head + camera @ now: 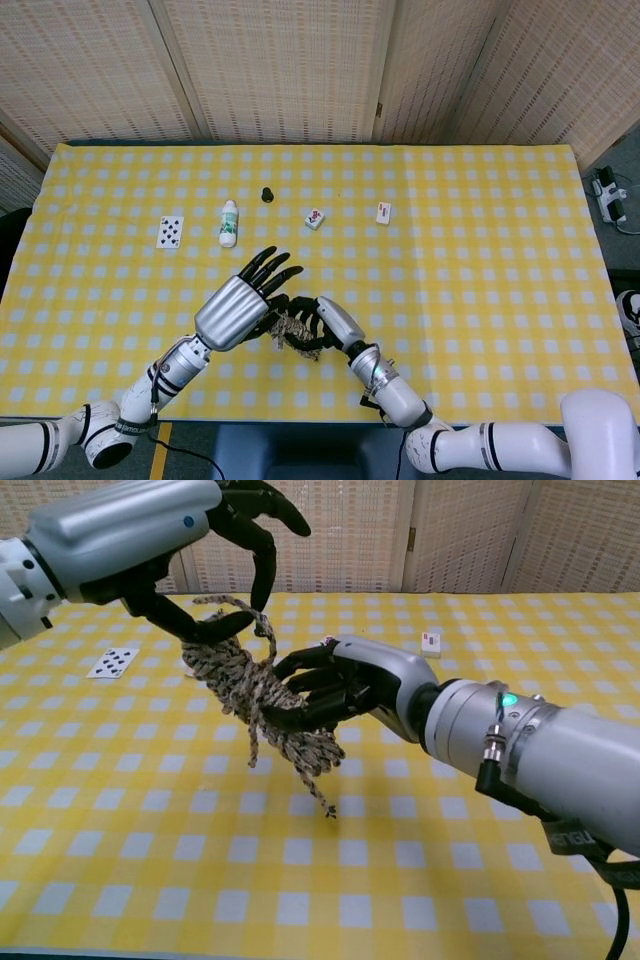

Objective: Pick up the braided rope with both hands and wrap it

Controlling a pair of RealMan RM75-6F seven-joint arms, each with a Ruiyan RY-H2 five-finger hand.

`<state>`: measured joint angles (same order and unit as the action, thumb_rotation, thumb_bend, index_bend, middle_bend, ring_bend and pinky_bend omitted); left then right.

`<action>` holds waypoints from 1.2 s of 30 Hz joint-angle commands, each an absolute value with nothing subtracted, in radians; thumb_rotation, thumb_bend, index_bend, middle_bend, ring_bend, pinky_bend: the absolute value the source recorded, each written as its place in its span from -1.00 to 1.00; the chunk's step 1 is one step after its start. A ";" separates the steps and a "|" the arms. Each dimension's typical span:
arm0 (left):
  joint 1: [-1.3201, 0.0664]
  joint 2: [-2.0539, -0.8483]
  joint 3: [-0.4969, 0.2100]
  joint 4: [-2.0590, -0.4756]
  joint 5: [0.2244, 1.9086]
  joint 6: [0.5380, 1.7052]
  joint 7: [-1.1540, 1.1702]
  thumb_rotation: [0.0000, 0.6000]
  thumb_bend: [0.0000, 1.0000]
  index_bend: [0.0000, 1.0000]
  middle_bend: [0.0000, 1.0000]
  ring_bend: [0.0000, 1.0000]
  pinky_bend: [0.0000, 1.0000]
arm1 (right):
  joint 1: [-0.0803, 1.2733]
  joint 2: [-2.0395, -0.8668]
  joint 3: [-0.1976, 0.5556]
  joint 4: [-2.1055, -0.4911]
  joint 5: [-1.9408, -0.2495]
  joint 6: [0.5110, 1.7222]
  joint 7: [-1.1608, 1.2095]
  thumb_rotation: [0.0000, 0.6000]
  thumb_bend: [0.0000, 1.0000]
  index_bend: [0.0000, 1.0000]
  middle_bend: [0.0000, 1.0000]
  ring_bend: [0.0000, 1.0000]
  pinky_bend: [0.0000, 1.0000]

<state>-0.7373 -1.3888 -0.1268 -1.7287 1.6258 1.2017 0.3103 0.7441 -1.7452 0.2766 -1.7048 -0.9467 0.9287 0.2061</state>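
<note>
Braided rope [262,705], speckled beige and brown, wound in a thick rough bundle, held up above the worktop [150,860] between both hands. Gripped around its middle by the right hand [335,685], black fingers curled about the coils. One frayed end hanging loose below the bundle. Upper strand looped over and pinched by the left hand [195,540], silver back, dark fingers arched over the top. In the head view, bundle [293,331] mostly hidden between left hand [243,305] and right hand [325,322]. Worktop covered with yellow and white checked cloth. Further back, well apart: a playing card [170,231], a small white bottle [228,222], two small tiles [315,218].
</note>
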 commanded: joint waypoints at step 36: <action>-0.541 -1.386 -0.064 -1.632 1.590 1.335 0.084 1.00 -0.02 0.17 -0.67 -0.92 -1.00 | 0.562 -1.711 0.344 -1.650 -1.356 1.113 0.761 1.00 0.01 0.72 0.45 0.58 0.31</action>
<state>-0.5418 -1.3857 -0.0634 -1.6317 1.5903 1.3357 0.0845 0.5615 -1.7138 0.3478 -1.6502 -1.3518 1.1109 0.7675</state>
